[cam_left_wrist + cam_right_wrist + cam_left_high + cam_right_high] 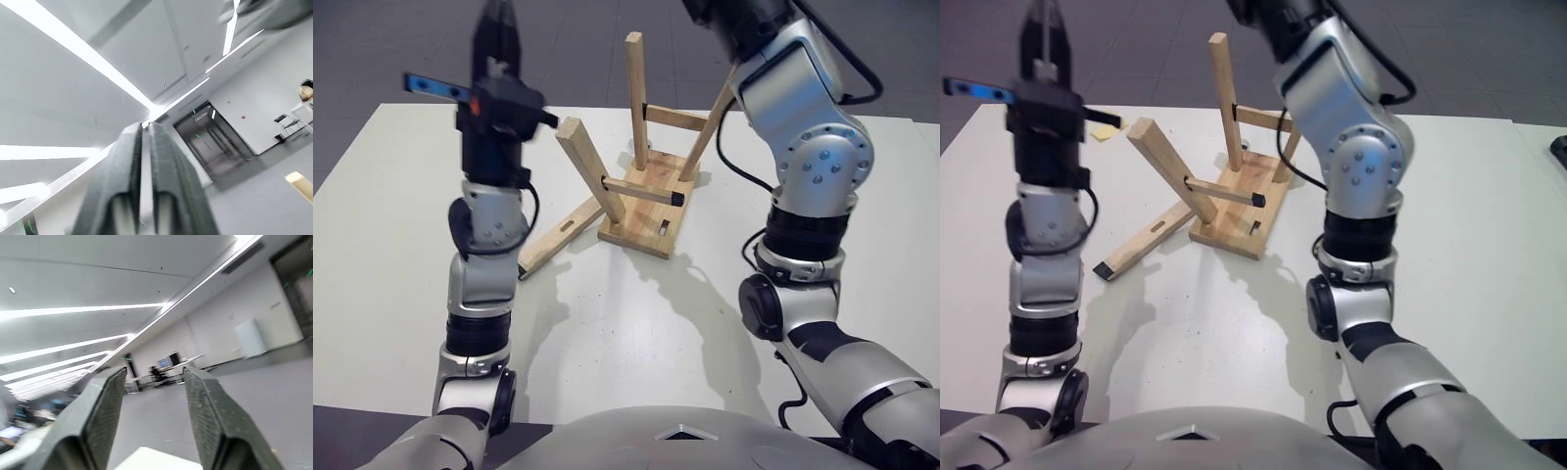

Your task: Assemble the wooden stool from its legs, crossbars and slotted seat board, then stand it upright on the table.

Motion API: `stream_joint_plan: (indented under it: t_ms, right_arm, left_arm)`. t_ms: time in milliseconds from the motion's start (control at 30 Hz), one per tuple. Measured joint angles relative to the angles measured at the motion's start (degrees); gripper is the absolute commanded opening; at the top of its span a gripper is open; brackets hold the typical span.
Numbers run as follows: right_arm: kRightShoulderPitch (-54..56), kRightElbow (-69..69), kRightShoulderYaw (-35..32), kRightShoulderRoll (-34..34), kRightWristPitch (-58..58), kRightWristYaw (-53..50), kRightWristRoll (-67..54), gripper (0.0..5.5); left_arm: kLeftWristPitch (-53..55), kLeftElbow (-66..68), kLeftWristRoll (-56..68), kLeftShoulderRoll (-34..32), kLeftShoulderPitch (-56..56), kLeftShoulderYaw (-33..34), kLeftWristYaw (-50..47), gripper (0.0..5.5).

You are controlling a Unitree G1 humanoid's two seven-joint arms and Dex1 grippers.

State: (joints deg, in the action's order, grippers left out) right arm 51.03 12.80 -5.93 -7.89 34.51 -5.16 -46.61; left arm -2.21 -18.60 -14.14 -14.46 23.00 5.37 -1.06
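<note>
STOOL HALF BUILT: On the white table (pixel 401 196), the slotted seat board (pixel 644 233) lies flat at the centre of the head view. An upright leg (pixel 635 93) stands on it, and a slanting leg (pixel 713 117) rises behind the right arm, the two joined by a crossbar (pixel 674 117). A tilted leg (pixel 589 166) leans away left of centre, its own short crossbar (pixel 641 190) ending free above the board. Whether its foot sits in a slot cannot be told. A loose leg (pixel 556 237) lies on the table at the board's lower left.

Both arms are up off the work. The left gripper (pixel 145 126), at upper left, is clenched on nothing. The right gripper (pixel 151 374) points at the ceiling, released and empty.

The step in hand looks to be fetching and fitting the loose leg. Done well, one gripper would pin the board while the other takes the leg low, brings it plumb and guides the free crossbar end home before pressing down.
</note>
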Motion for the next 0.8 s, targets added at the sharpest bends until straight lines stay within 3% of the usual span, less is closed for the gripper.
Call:
stream_joint_plan:
  t_ms: [167, 433, 633, 800]
  right_arm:
    - [-6.91, 7.44, 1.71, -9.34, -3.02, 2.93, 12.93, 3.54]
    - [-20.05, 10.49, 8.66, -21.54, -14.80, -1.85, 48.81, 4.74]
    - [-29.47, 14.26, 2.49, -17.79, -13.20, -0.06, 46.85, 5.40]
    - [-31.09, 14.10, -0.29, -14.51, -11.41, 0.74, 45.17, 5.40]
  left_arm:
    - [11.65, 4.57, 16.60, -2.80, 0.56, 7.10, 10.79, 1.75]
    - [17.72, 3.37, 26.99, -13.11, -12.35, 8.21, 30.44, 3.02]
    - [25.67, 1.30, 35.41, -24.26, -19.39, 11.48, 44.54, 3.91]
    - [27.89, 1.38, 36.09, -25.70, -19.60, 4.62, 49.04, 4.70]
